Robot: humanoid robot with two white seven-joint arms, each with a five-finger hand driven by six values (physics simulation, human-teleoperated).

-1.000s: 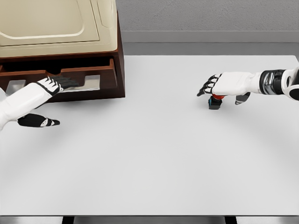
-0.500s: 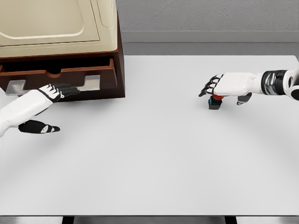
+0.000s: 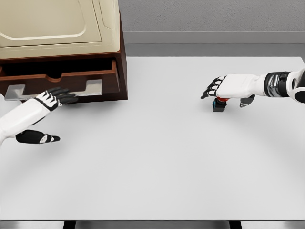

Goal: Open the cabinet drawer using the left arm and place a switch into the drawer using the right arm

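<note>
**Drawer Partly Open; Switch on Table Under Right Hand**

The left hand (image 3: 50, 99) reaches to the metal handle (image 3: 55, 90) of the cabinet drawer (image 3: 62, 81). Its dark fingers (image 3: 64, 98) lie extended and slightly apart against the underside of the handle, with the thumb held low and separate. The fingers are not wrapped around the bar; this hooking contact suits a straight pull toward the robot. The drawer front stands a little forward of the brown cabinet (image 3: 121, 67), and a dark gap shows above it. The opening appears too narrow to accept an object from above, so the opening step is judged incomplete.

The right hand (image 3: 228, 88) hovers palm-down over the switch (image 3: 219, 103), a small dark block with a red top. The switch rests on the white table (image 3: 167, 157), well apart from the cabinet. The fingers point left and are spread, not clamped on the switch; whether the palm touches the red top cannot be determined. This posture places the hand ready to grasp once the drawer is clear.
</note>
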